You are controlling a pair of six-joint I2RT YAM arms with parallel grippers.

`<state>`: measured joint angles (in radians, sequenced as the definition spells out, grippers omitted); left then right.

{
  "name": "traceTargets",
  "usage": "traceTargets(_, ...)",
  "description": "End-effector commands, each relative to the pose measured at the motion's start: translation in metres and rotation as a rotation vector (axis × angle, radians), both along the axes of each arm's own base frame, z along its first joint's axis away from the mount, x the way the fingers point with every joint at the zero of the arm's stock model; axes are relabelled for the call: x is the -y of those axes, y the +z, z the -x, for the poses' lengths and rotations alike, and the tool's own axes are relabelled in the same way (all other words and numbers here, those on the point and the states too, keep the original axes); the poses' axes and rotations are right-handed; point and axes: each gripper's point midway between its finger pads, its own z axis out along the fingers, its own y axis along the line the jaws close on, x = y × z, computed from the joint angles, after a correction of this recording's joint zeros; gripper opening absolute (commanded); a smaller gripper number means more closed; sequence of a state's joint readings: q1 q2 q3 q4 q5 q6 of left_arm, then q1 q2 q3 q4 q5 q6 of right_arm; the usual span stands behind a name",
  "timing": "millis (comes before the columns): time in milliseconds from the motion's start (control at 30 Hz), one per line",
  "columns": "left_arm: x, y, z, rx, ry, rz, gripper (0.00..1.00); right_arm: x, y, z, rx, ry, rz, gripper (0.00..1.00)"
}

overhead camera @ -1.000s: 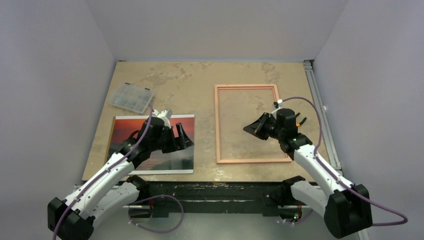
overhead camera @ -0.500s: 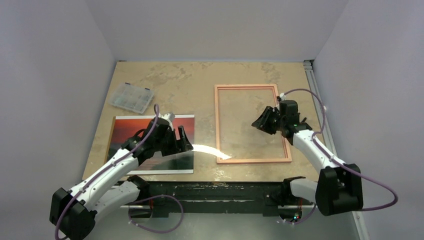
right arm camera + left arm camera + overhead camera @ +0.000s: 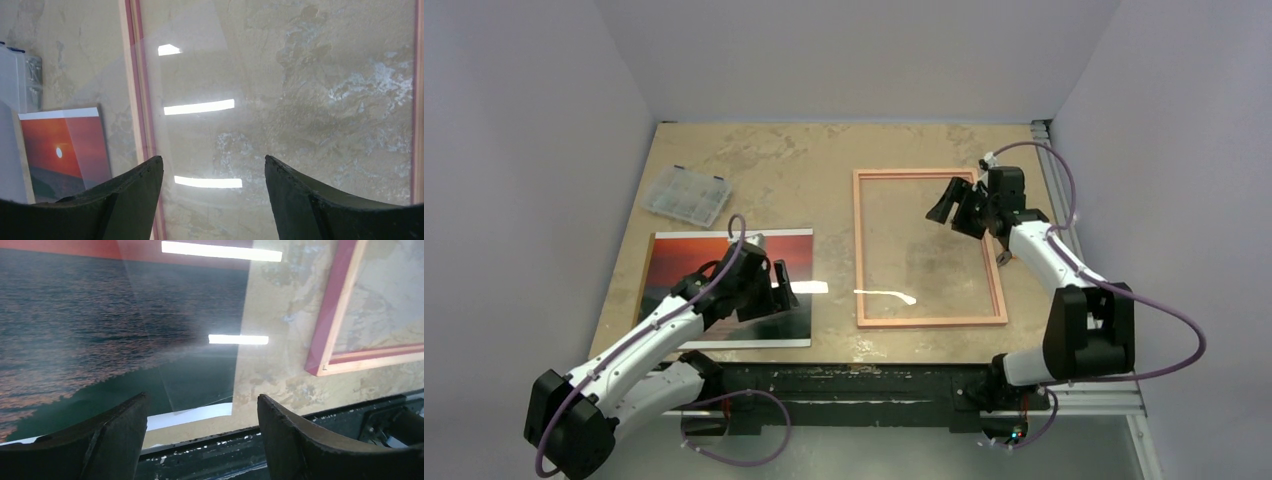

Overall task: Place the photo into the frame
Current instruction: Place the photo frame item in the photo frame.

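Where pale grey walls (image 3: 844, 60) close in on three sides, a mottled tan, stone-patterned table (image 3: 804, 160) fills the middle of the overhead view. A metal rail (image 3: 1064, 210) runs along its right edge and a black mounting bar (image 3: 874, 385) along the bottom edge. A clear plastic organiser box (image 3: 688, 195) sits at the upper left of the table.

The photo (image 3: 679, 265) lies flat, picture side up, at the lower left. The frame (image 3: 914, 173) lies flat to the right of centre, apart from the photo, with the table showing through it. Bright streaks of glare mark a clear sheet (image 3: 884, 295) across the frame's lower left corner, towards the photo. Its full outline cannot be made out.

The left arm reaches up from the bottom left, and the left gripper (image 3: 782, 288) hangs over the photo's lower right part. In the left wrist view its jaws stand wide apart with nothing between them. Below them are the dark sea of the photo (image 3: 75, 315) and, at the right, a corner of the frame (image 3: 332, 315).

The right arm bends up along the right side, and the right gripper (image 3: 952, 205) is above the frame's upper right area, pointing left. Its wrist view shows the jaws spread and empty over the table inside the frame, with the photo (image 3: 65, 150) and the box (image 3: 15, 75) at the left edge.
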<state>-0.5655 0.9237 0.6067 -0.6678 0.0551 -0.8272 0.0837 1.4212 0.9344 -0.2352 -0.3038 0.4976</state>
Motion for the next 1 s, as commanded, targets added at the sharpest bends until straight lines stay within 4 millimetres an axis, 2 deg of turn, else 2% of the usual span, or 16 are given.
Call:
traceTargets(0,-0.021,-0.015,0.004,-0.034,0.092,-0.093,0.76,0.0,-0.004,0.015,-0.037,0.038,0.001,0.75)
traceTargets(133,-0.024,-0.027,0.006,-0.075,0.116,-0.111,0.75,-0.001,-0.031,0.046,-0.13,0.046,-0.04,0.83)
traceTargets(300,-0.02,-0.044,0.005,-0.118,0.134,-0.084,0.75,0.001,-0.065,0.081,-0.232,0.043,-0.078,0.85)
traceTargets(500,-0.005,-0.056,0.002,-0.145,0.11,0.001,0.75,-0.004,-0.092,0.099,-0.288,0.051,-0.12,0.85)
traceTargets(733,0.018,-0.055,-0.006,-0.109,0.068,0.121,0.74,-0.022,-0.089,0.09,-0.264,0.107,-0.229,0.84)
traceTargets(967,0.031,-0.053,-0.006,-0.1,0.043,0.194,0.73,-0.036,-0.066,0.073,-0.22,0.174,-0.312,0.81)
